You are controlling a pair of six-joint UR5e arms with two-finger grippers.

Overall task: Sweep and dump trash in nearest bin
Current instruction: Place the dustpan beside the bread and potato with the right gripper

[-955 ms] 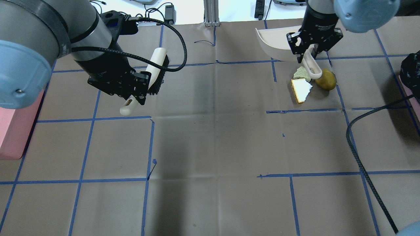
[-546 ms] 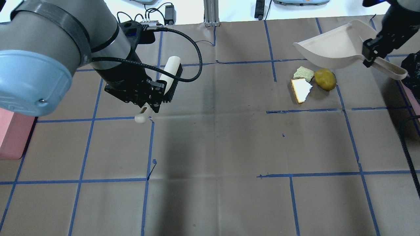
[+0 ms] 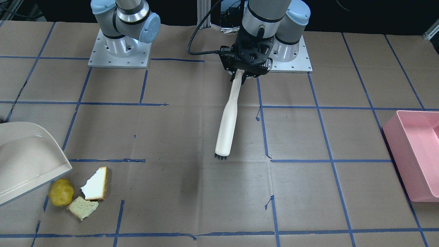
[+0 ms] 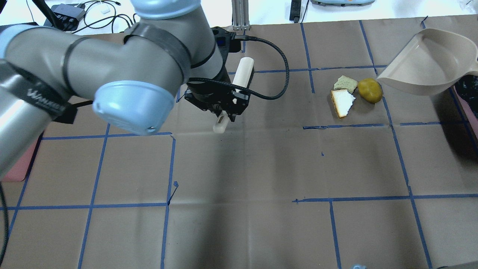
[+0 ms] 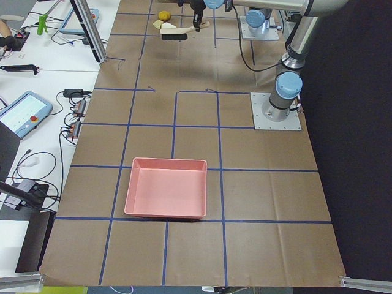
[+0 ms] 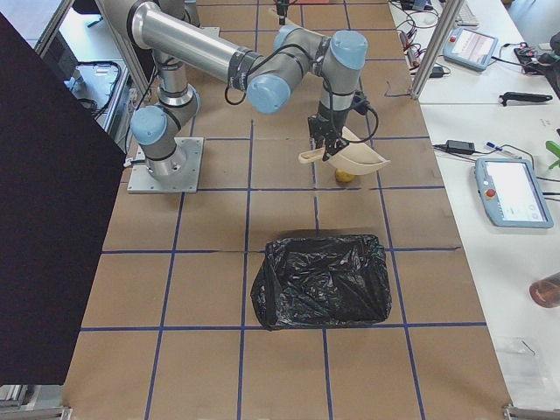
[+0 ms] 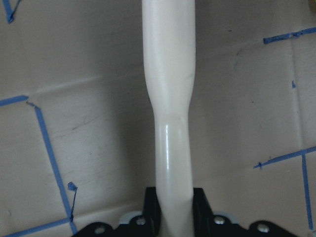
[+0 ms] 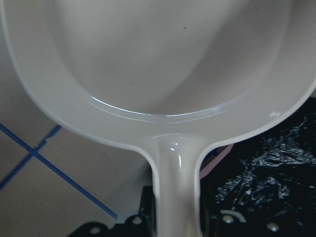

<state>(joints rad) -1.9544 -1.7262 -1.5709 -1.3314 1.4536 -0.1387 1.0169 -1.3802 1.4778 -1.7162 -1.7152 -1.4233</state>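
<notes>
Left claw (image 3: 244, 70) pinches the brush (image 3: 229, 120) by its handle, with the head pointing forward. The right claw (image 8: 177, 212) clamps the dustpan (image 4: 425, 63) handle. Ball (image 4: 370, 90), white bread piece (image 4: 343, 102) and pale bread piece (image 4: 346, 83) lie just beside the dustpan's lip, well off to the brush's right, so the brush likely must travel rightward.

There are two robot arms, the left arm (image 4: 112, 71) and the right arm (image 6: 201, 52), and two tools, the left tool (image 7: 175, 210) and the right tool (image 8: 177, 215). There is one brush (image 3: 228, 118) and one dustpan (image 4: 425, 63). The trash, at the upper right of the overhead frame, is three pieces: one yellow-green ball (image 4: 370, 90) and two bread pieces, one white piece with brown crust (image 4: 344, 102) and one pale yellowish piece (image 4: 345, 83). On the one bench (image 4: 239, 168) there are two bins: one pink bin (image 3: 416, 154) and one black-bag bin (image 6: 321, 280).
</notes>
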